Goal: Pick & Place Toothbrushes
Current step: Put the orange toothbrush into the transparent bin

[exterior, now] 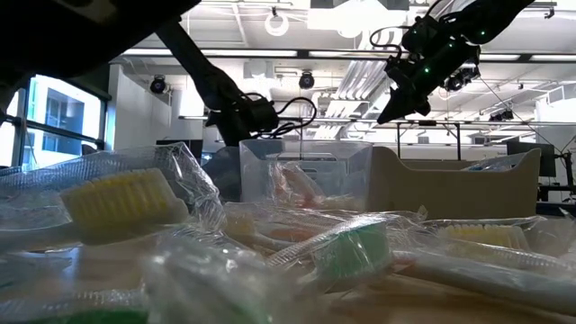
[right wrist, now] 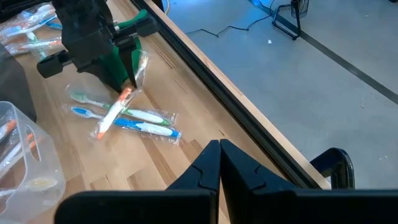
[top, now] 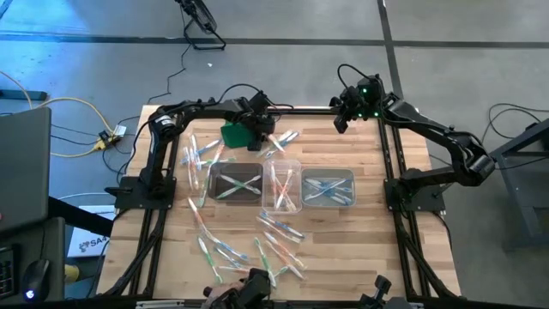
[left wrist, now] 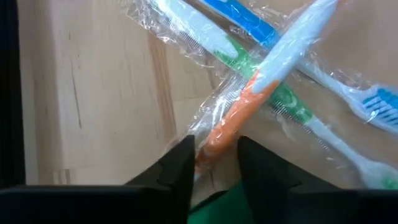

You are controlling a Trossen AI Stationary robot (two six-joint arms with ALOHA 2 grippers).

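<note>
Your left pincer [left wrist: 214,165] sits low near the desk's far edge, left of its middle. Its 2 fingers [left wrist: 180,168] stand a narrow gap apart, flanking the end of an orange-handled toothbrush [left wrist: 233,121] in a clear wrapper. Whether the pads already press the handle, you cannot tell. That toothbrush lies across 2 others, a green one [left wrist: 292,102] and a blue one [left wrist: 249,18], all wrapped and touching in a small heap on the bare wood. The right wrist view shows the same heap, orange toothbrush [right wrist: 115,112] tilted up at the pincer's tip.

A solid green lump [top: 233,134] shows right at the left pincer, on its left side in the high view.

Just nearer than the pincer, 3 tubs stand in a row across the middle of the desk [top: 360,249]: the left tub [top: 235,183] holds crossed toothbrushes, the middle tub [top: 282,184] holds orange-pink ones, the right tub [top: 328,188] holds blue ones.

More wrapped toothbrushes [top: 202,159] lie scattered toward the left edge, and another spread [top: 274,249] lies toward the near edge.

Your right pincer [right wrist: 219,155] is fully closed, empty, held high above the desk's far edge, right of middle.
</note>
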